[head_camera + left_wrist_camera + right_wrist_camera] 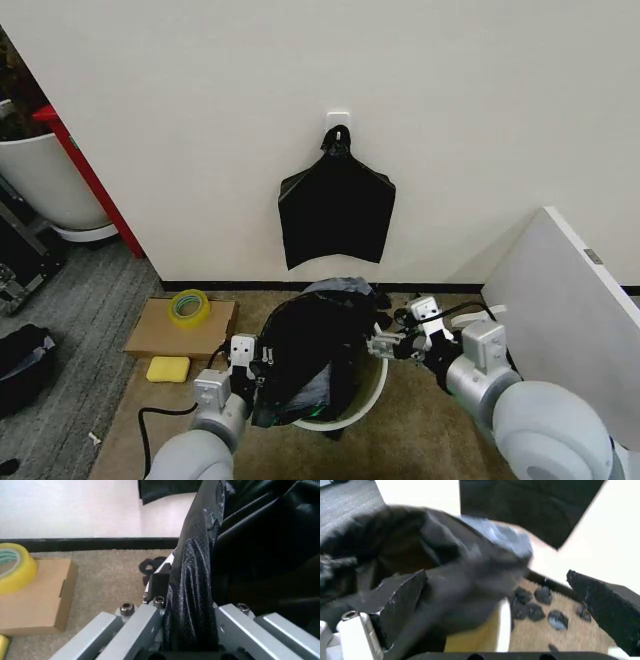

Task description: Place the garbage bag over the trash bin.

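On the floor before me, my left gripper (262, 372) has its jaws clamped on the garbage bag (312, 345), draped over the trash bin (368, 398). My right gripper (385, 345) hovers at the bin's right rim, jaws spread, holding nothing.

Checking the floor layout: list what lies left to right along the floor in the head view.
Cardboard box with tape roll, left pincer, garbage bag over bin, right pincer, white board.
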{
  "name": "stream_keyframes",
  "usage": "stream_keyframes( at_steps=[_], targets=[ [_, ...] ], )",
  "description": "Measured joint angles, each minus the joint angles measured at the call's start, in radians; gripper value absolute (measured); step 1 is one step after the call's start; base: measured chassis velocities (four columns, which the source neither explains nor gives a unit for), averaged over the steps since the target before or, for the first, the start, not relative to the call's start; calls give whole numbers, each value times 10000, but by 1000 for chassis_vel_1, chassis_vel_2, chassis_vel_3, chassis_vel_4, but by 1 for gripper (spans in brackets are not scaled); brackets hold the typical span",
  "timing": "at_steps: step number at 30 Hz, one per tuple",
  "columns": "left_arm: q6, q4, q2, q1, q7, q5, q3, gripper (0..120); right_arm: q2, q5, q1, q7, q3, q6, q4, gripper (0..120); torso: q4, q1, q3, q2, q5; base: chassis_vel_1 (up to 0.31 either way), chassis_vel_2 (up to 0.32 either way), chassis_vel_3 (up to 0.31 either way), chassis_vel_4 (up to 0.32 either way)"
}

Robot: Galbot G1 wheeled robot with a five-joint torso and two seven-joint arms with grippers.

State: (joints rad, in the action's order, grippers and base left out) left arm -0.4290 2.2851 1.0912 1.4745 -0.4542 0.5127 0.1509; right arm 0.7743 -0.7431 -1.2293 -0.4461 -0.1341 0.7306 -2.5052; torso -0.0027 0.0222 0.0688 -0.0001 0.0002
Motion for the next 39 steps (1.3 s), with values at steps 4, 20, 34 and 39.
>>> stream_keyframes(
  at_steps=[4,20,34,39],
  targets=[
    [-96,-174,33,-79,-30,-493,-71,1,179,330,261,84,472,-13,14,100,3,0,0,0,0,0,0,0,0],
    [-266,-573,265,-442,-174,-1508,-271,1,47,2011,-48,341,1594,31,40,58,2,2,1,0,-1,0,0,0,0],
    [-26,-585,98,-470,-134,-1638,-220,1,426,-759,172,-1014,1545,27,50,26,2,2,0,0,1,0,0,0,0],
    [47,-652,120,-476,-117,-1714,-250,1,478,-2239,415,-1865,1255,12,50,43,4,2,1,0,-1,0,0,0,0]
  ],
)
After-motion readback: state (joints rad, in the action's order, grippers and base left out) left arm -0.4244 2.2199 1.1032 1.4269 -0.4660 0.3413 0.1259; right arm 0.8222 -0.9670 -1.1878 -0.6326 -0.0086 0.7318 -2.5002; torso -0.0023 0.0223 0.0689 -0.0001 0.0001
